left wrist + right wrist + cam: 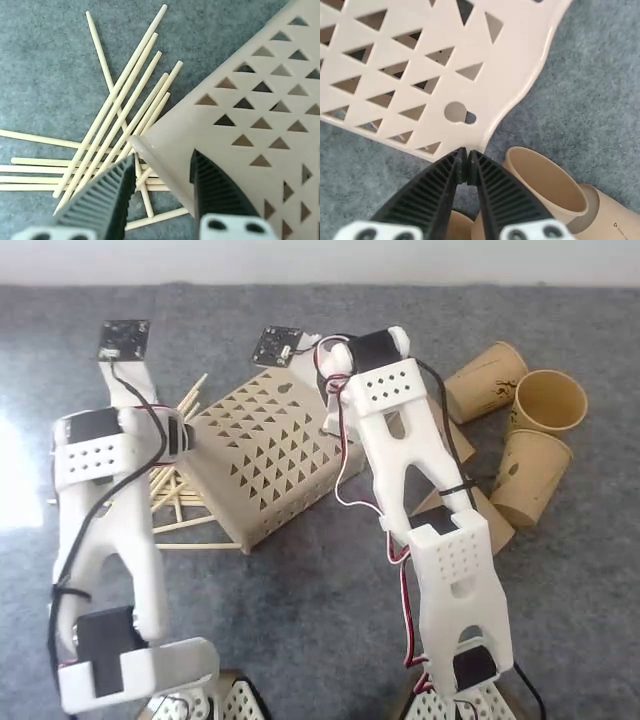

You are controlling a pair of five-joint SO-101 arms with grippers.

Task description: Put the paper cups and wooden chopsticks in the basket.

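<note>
- High view: we see the basket (270,455) in the middle of the grey counter (320,610), lying with a perforated face up. Its opening is not visible.
- The wooden chopsticks (180,505) lie scattered on the counter at the basket's left corner, some tucked under it. The paper cups (548,400) lie in a cluster well off to its right. None are in the basket yet.
- The left gripper (190,435) sits at the basket's left corner and the right gripper (335,405) at its far right edge.
- Left wrist view: the left gripper (162,159) is partly open, with one jaw on each side of the basket's (260,115) rim corner. It is not clamping the basket and holds nothing. The chopsticks (125,95) fan out just beside and below the rim.
- Right wrist view: the right gripper (468,152) is almost fully closed, pinching the very tip of the basket's (420,65) rim corner. A paper cup (545,180) lies just beside it.
- Risks, as we judge them: the right pinch is only on the edge tip, so the rim could slip out if the basket is turned.
- If the left jaws close, they may catch chopsticks along with the rim.
- Swinging the basket could sweep or roll the sticks and knock the nearby cups away.
</note>
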